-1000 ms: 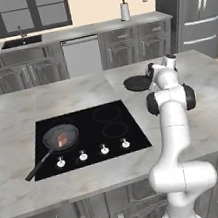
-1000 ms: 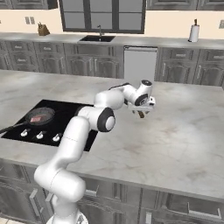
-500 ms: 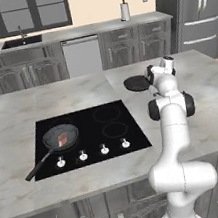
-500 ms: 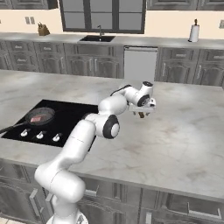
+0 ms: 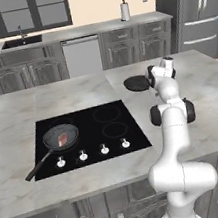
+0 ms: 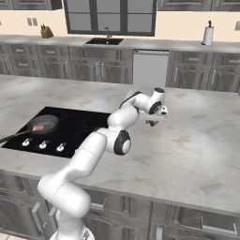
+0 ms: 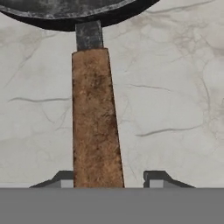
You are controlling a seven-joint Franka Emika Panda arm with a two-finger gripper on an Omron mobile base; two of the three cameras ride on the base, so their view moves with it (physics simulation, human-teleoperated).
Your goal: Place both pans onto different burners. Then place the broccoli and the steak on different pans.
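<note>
A dark pan (image 5: 61, 136) with a long black handle sits on the front left burner of the black cooktop (image 5: 132, 142). The pinkish-red steak (image 5: 61, 140) lies in it, as the right base view also shows for the pan (image 6: 44, 124) and steak (image 6: 40, 126). The second pan (image 5: 136, 83) rests on the counter right of the cooktop. Its brown handle (image 7: 94, 118) runs between my fingertips (image 7: 156, 178). My gripper (image 7: 111, 179) is open astride the handle, with a gap on one side. My hand (image 5: 160, 71) hovers low over it. The broccoli is out of view.
Free burners (image 5: 107, 113) lie in the cooktop's middle and right (image 5: 115, 129), with white knobs (image 5: 104, 150) along the front. Marble counter (image 6: 197, 140) spreads right of the arm. Behind are a sink (image 5: 22, 42) and a paper towel roll (image 5: 125, 11).
My elbow has sunk lower and the hand has settled slightly over the brown handle. Both pans and the steak have stayed where they were.
</note>
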